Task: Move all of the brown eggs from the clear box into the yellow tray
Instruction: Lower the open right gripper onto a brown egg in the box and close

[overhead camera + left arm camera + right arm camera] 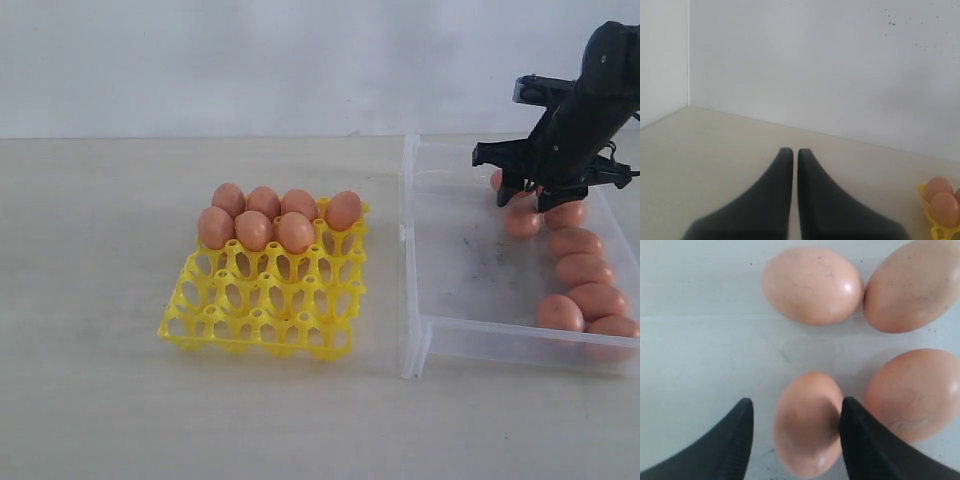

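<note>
In the exterior view the clear box (415,300) is my landmark: my right gripper (530,192) hangs low inside it, at its far corner on the side away from the yellow tray (200,330). The brown eggs (585,270) that are left in the box lie in a loose line along that same far-side wall, running from the box's near corner up to the gripper, which hides part of the farthest ones. The tray stands on the table (100,400) just beside the box's other long wall, and seven eggs sit in the two rows of cups farthest from the camera, four behind and three in front. In the left wrist view my left gripper (790,152) is closed on nothing, its two dark fingers (765,200) drawn together with only a thin slit between them, above bare table well away from the box; a corner of the tray with a couple of eggs shows at the picture's edge. In the right wrist view my right gripper stands open astride one egg (807,425) lying on the box floor: one finger (865,450) touches the egg's side, the other is clear of it with a gap. Three more eggs lie close around, one just beside the touching finger.
</note>
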Controlling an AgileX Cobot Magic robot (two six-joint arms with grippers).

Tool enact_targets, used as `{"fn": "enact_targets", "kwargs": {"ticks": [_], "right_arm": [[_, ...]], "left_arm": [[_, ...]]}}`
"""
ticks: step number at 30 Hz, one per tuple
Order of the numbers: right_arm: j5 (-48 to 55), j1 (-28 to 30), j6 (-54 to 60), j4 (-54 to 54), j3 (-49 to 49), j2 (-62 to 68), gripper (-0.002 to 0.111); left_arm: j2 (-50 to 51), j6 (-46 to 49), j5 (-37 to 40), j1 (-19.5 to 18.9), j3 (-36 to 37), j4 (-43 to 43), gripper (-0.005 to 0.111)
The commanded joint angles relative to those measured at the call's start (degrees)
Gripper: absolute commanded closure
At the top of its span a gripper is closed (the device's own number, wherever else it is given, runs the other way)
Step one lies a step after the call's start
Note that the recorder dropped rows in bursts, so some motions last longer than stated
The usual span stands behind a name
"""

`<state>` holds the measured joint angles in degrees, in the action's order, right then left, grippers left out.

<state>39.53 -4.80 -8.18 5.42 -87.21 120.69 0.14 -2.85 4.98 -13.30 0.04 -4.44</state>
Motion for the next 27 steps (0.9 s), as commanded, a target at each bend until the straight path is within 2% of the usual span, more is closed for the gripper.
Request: {"fn": "enact_targets", "kwargs": {"ticks": [1, 13, 17, 27], "right_arm": [[-0.78, 0.23, -0.88, -0.08, -0.34, -0.06, 0.064], [-0.78, 0.23, -4.16, -1.68, -0.34, -0.06, 0.063], [-0.89, 0.23, -5.01, -1.68, -0.34, -0.06, 0.048], [-1.27, 0.23, -9.25, -5.73, -0.34, 4.06, 0.052]], "left_arm": [[-0.14, -0.51, -0.62, -0.09, -0.04, -0.51, 0.103], [-0.14, -0.51, -0.62, -0.09, -0.04, -0.51, 0.103], [-0.14, -0.51, -0.62, -0.09, -0.04, -0.51, 0.103], [-0.14, -0.51, -0.62, -0.09, -0.04, -0.51, 0.103]]}}
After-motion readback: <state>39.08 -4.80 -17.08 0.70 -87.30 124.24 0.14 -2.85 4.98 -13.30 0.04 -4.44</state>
